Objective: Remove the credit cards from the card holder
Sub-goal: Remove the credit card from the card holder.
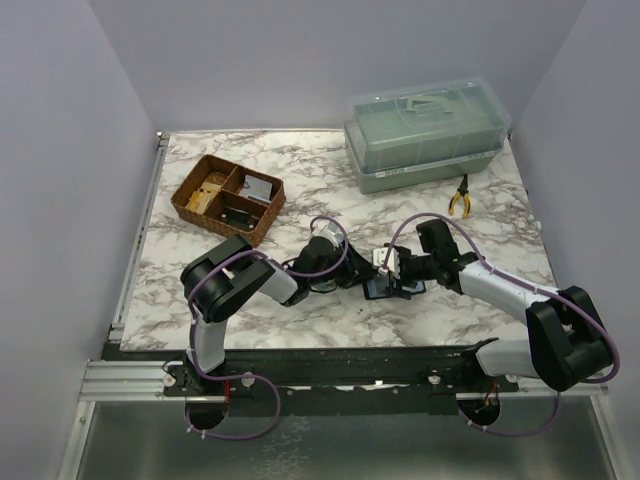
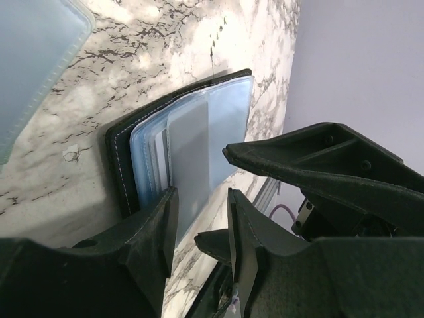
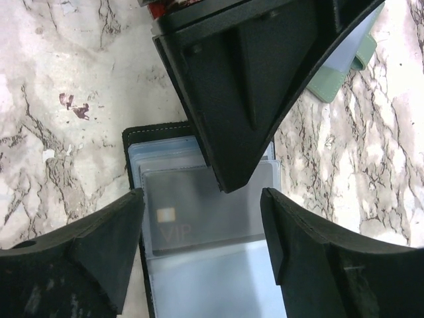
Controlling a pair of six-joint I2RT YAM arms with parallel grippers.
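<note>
Centrally, the right gripper (image 3: 201,197) spreads its fingers wide over the wallet (image 3: 205,285); the left gripper (image 2: 202,193) straddles a card (image 2: 189,146), grip unclear.

The left gripper (image 2: 200,218) and right gripper (image 3: 202,218) meet nose to nose over the wallet (image 2: 122,165), so no room is left there. A wicker tray (image 1: 212,228) blocks the back left. A big green box (image 1: 425,135) and pliers (image 1: 460,195) block the back right. Bare surface (image 1: 320,175) lies between them.
</note>
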